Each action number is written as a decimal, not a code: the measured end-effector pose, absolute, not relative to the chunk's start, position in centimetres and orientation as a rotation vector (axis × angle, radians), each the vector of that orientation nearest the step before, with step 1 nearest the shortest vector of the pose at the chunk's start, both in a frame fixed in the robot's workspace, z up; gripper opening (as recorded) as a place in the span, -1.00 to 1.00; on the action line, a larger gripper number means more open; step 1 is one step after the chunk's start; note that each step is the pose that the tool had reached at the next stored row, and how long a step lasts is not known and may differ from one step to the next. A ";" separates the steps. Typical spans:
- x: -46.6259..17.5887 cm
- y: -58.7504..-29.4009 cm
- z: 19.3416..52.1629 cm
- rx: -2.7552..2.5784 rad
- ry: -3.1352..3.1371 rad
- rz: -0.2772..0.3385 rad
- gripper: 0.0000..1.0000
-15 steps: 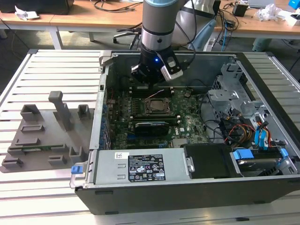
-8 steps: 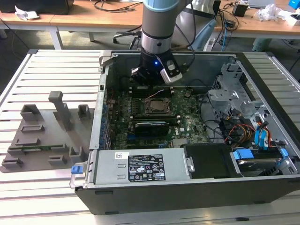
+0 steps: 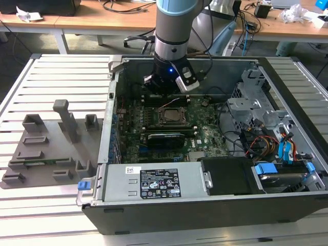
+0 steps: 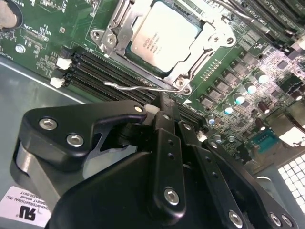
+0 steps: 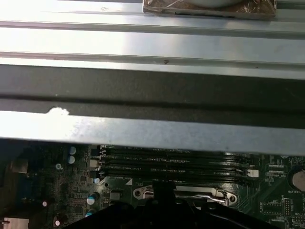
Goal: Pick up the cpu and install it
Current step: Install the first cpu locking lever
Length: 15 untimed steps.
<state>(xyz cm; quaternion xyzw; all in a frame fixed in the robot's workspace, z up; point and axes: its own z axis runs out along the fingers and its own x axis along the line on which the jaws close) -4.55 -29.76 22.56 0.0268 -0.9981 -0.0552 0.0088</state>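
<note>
Inside the open computer case point(image 3: 215, 205), laid on its side on the slatted metal surface point(image 3: 61, 66), the cpu point(image 4: 164, 36) is seen seated in the socket frame point(image 4: 190, 71) on the green motherboard point(image 3: 205, 130); in the exterior view it is visible as a small silvery square point(image 3: 169, 115) near the board's middle. In the second wrist view the metal bracket is found lying around the chip's edges, and a thin wire lever point(image 4: 138, 87) runs along the socket's side nearest the tool. The tool point(image 4: 161, 109) is observed just beside the socket, over the black memory slots point(image 4: 90, 71), with its fingers drawn close together and nothing gripped between them. The cpu is not touched by it. In the exterior view the tool point(image 3: 168, 89) is seen lowered into the case, close to the case's far wall, with a blue light lit on its body. A long black expansion card point(image 3: 165, 138) is noted on the board on the near side of the socket. A grey fixture tray point(image 3: 46, 148) is recorded on the surface at the exterior view's left, right beside the case. In the first wrist view the case wall point(image 5: 152, 81) is seen above the memory slots point(image 5: 171, 164).
</note>
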 end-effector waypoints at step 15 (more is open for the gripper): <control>-3.3 -29.5 21.8 0.106 -3.116 -0.172 -0.79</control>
